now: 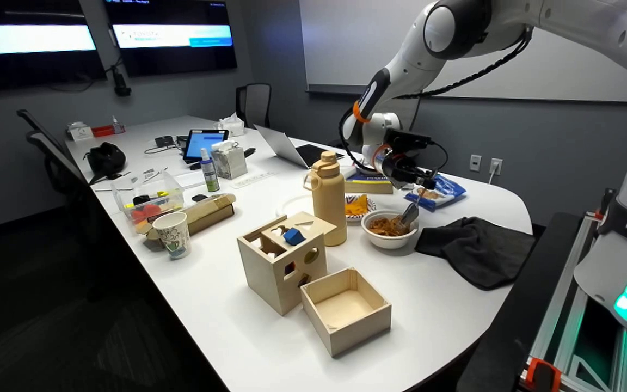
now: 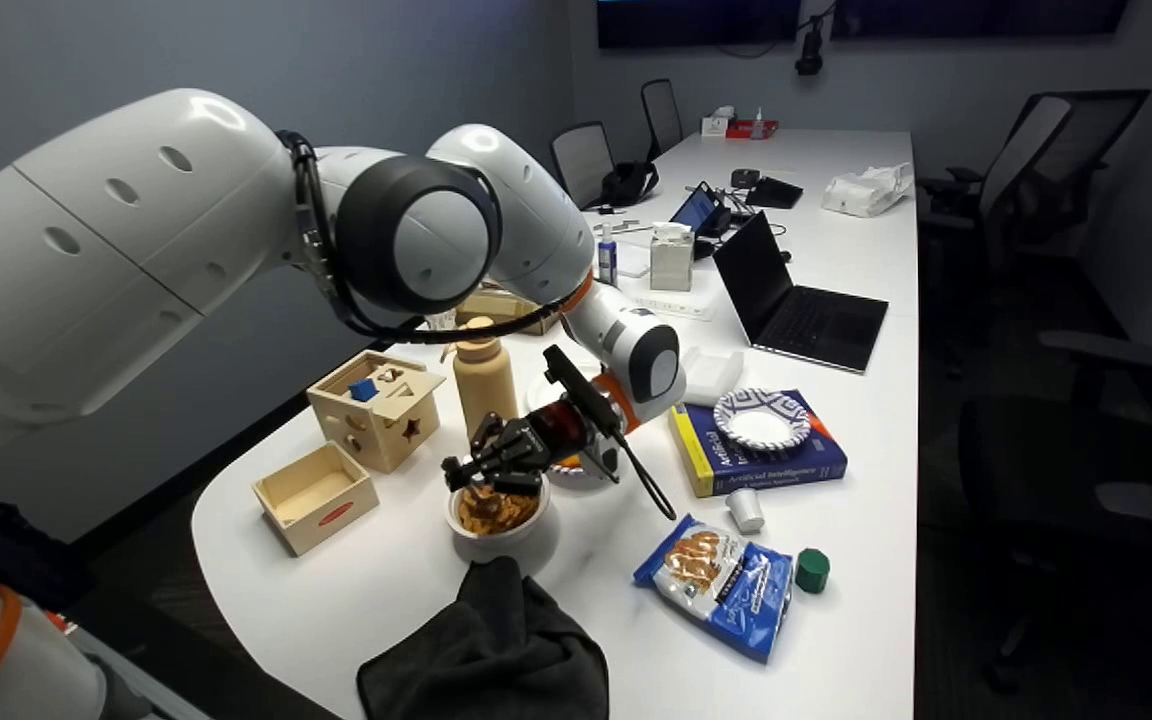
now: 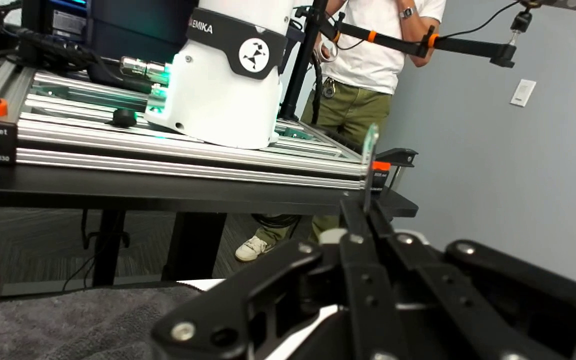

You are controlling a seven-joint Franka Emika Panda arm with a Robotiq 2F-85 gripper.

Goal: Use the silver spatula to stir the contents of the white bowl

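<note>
Gripper (image 3: 366, 209), pinching silver spatula (image 1: 409, 215); tip inside white bowl (image 1: 390, 243). Step, seemingly: stirring. Next calls for sweeping contents (image 1: 386, 227).

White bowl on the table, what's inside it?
In an exterior view, the white bowl holds reddish-brown pieces, with the silver spatula reaching in. The bowl's bottom is hidden under them, and so, it seems, is the spatula's tip.

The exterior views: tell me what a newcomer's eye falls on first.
Probably the white robot arm stretched over the table, its tool shut on the silver spatula that dips into the white bowl of reddish-brown pieces. Then, likely, the tall tan bottle beside the wooden shape box, and the blue snack bag near the small white cup.
</note>
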